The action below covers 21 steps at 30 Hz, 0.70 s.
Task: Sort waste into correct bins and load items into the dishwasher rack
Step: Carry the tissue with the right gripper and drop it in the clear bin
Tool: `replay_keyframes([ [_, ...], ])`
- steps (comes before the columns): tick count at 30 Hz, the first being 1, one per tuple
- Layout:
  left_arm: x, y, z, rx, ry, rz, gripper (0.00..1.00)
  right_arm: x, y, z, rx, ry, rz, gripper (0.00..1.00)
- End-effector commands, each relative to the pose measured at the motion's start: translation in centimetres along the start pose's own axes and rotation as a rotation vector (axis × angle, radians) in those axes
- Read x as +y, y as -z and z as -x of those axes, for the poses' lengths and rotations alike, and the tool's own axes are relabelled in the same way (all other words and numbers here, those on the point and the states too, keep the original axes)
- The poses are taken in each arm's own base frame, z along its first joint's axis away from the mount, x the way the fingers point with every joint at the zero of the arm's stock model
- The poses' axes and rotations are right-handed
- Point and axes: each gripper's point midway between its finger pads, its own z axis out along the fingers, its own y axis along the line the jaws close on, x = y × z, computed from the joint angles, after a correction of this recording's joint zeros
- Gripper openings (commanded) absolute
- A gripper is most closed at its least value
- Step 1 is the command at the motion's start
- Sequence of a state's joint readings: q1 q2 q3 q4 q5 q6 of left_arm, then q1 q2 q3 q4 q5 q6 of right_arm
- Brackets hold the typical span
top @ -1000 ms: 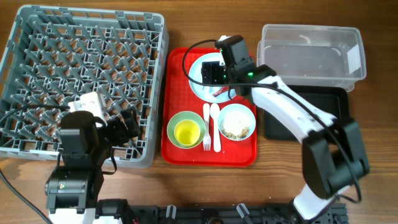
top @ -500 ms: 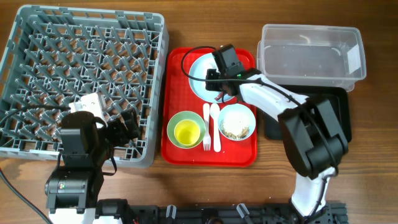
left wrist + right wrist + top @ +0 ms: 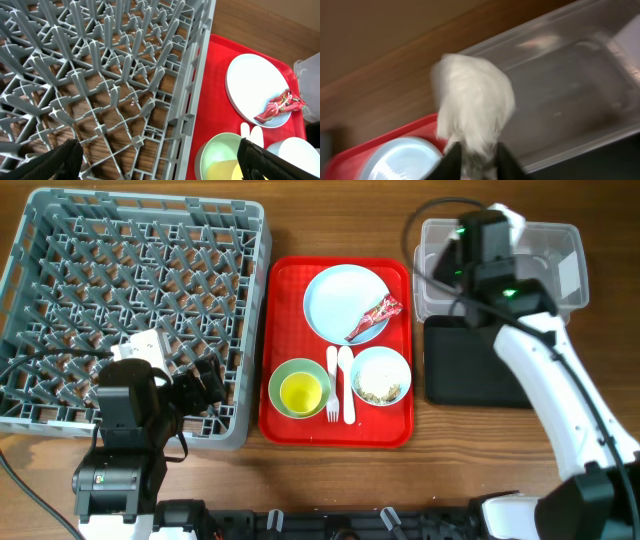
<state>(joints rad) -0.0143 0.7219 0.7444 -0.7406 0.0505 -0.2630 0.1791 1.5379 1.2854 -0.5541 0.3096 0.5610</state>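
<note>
My right gripper [image 3: 476,160] is shut on a crumpled white tissue [image 3: 472,100] and hangs over the left end of the clear tub [image 3: 530,270]. The black tray [image 3: 470,370] lies just in front of the tub. A red candy wrapper [image 3: 374,318] rests on the pale blue plate [image 3: 335,295]. Crumbly food scraps fill the white bowl [image 3: 381,376]. The yellow cup [image 3: 300,392] sits in the green bowl [image 3: 283,375], with the fork [image 3: 332,385] and spoon [image 3: 346,385] beside it. My left gripper [image 3: 160,162] stands open over the front right corner of the grey rack [image 3: 60,220].
Plate, bowls and cutlery all lie on a red serving tray [image 3: 290,280] between the rack and the bins. Bare wooden table shows behind the tray and along the front edge. My right arm [image 3: 545,390] reaches over the black tray.
My right gripper closed over the plate, then swung right to the clear tub with the tissue in it. The wrapper stays on the plate. The left arm has not moved.
</note>
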Motion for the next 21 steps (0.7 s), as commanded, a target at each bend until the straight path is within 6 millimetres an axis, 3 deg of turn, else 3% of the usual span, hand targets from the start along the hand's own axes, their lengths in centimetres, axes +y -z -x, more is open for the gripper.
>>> replay_keyframes([
  [1,-0.5,0.4,0.6,-0.018,-0.025,-0.019,1.0,-3.4,-2.2,1.2,-0.015,-0.068,-0.094,0.59],
  [2,-0.5,0.4,0.6,-0.018,-0.025,-0.019,1.0,-3.7,-2.6,1.7,-0.023,-0.085,-0.082,0.77],
  [3,-0.5,0.4,0.6,-0.018,-0.025,-0.019,1.0,-3.5,-2.7,2.0,-0.025,-0.094,-0.055,0.87],
  [5,-0.5,0.4,0.6,-0.018,-0.025,-0.019,1.0,-1.4,-2.2,2.0,0.007,-0.044,0.072,0.88],
  [8,-0.5,0.4,0.6,-0.018,-0.025,-0.019,1.0,4.2,-0.2,0.0,0.118,0.008,0.371,0.85],
  [9,-0.5,0.4,0.6,-0.018,-0.025,-0.019,1.0,5.1,0.2,-0.6,0.136,0.021,0.399,0.85],
  [13,-0.5,0.4,0.5,-0.015,-0.025,-0.018,1.0,5.4,0.3,-2.8,0.163,-0.004,0.291,0.89],
  [17,-0.5,0.4,0.5,-0.014,-0.025,-0.018,1.0,7.1,1.1,-5.0,0.208,0.061,0.313,0.88],
  [21,-0.5,0.4,0.4,-0.01,-0.025,-0.016,1.0,7.8,0.6,-9.8,0.315,0.046,0.254,0.84],
])
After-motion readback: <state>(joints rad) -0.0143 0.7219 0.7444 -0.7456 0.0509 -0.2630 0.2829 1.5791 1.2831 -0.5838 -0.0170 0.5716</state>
